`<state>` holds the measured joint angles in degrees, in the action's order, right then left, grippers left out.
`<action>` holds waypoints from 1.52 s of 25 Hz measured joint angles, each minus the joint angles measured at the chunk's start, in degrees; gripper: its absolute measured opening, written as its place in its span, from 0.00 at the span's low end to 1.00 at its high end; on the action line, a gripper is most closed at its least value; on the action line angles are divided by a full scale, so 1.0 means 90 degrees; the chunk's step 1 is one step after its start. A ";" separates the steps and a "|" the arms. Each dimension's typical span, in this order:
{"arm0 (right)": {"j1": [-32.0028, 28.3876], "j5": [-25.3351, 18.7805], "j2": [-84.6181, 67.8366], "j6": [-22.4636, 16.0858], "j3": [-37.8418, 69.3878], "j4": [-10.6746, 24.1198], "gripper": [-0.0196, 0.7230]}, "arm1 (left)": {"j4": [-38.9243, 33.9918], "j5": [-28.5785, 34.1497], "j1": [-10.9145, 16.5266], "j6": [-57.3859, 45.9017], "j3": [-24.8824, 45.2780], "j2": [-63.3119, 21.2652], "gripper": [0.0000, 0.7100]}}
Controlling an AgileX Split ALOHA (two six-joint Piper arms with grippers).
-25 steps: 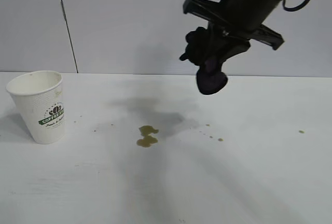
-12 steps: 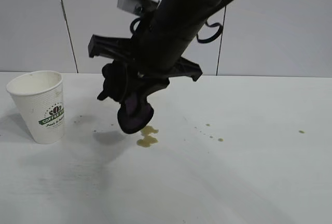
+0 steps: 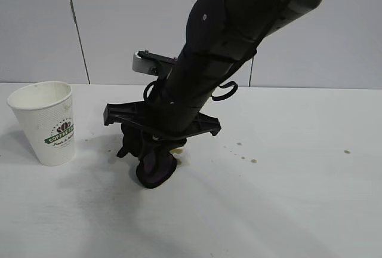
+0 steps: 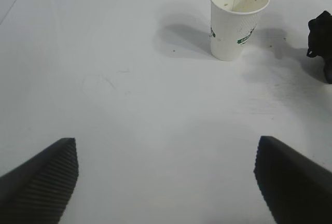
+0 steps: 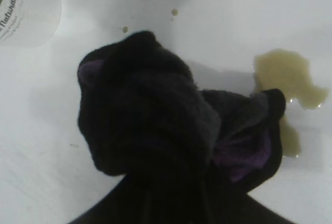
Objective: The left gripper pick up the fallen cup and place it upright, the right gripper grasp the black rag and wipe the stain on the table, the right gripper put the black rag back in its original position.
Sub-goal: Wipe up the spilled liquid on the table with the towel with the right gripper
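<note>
The white cup (image 3: pixel 46 123) (image 4: pixel 239 18) stands upright at the table's (image 3: pixel 286 210) left. My right gripper (image 3: pixel 149 162) is shut on the black rag (image 3: pixel 154 168) (image 5: pixel 155 125), whose bunch presses down on the table beside the yellowish stain (image 3: pixel 176 150) (image 5: pixel 290 79). The rag's purple-lined edge touches the stain's near side in the right wrist view; most of the blotch is hidden behind the arm in the exterior view. My left gripper (image 4: pixel 166 180) hangs open over bare table well away from the cup, nothing between its fingers.
Small brown specks (image 3: pixel 246 153) dot the table right of the stain, one more (image 3: pixel 347 151) far right. A grey panelled wall (image 3: pixel 119 25) backs the table. The right arm (image 3: pixel 239 49) slants across the middle.
The right arm has swung left and down with the rag, from high above the table's right to the table surface at the stain. Cup and left gripper unmoved.
</note>
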<state>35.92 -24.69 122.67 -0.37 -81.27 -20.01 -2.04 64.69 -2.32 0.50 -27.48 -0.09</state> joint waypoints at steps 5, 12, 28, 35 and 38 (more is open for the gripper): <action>-0.0309 0.0030 0.0000 0.0000 -0.0012 0.0160 0.15 | 0.0000 0.0000 0.0000 0.0000 0.0000 0.0000 0.94; -0.0893 -0.0232 0.0000 -0.0129 -0.0012 0.0617 0.15 | 0.0000 0.0000 0.0000 0.0000 0.0000 0.0000 0.94; -0.0770 -0.1574 0.0000 -0.0258 -0.0024 -0.0020 0.15 | 0.0000 0.0000 0.0000 0.0000 0.0000 0.0000 0.94; -0.0203 -0.0390 0.0040 -0.0258 -0.0024 -0.0127 0.15 | 0.0000 0.0000 0.0000 0.0000 0.0000 0.0000 0.94; -0.0108 0.0000 0.0241 -0.0281 -0.0032 -0.0167 0.15 | 0.0000 0.0000 0.0000 0.0000 0.0000 0.0000 0.94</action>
<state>34.94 -24.69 124.84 -2.90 -81.56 -21.51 -2.04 64.69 -2.32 0.50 -27.48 -0.09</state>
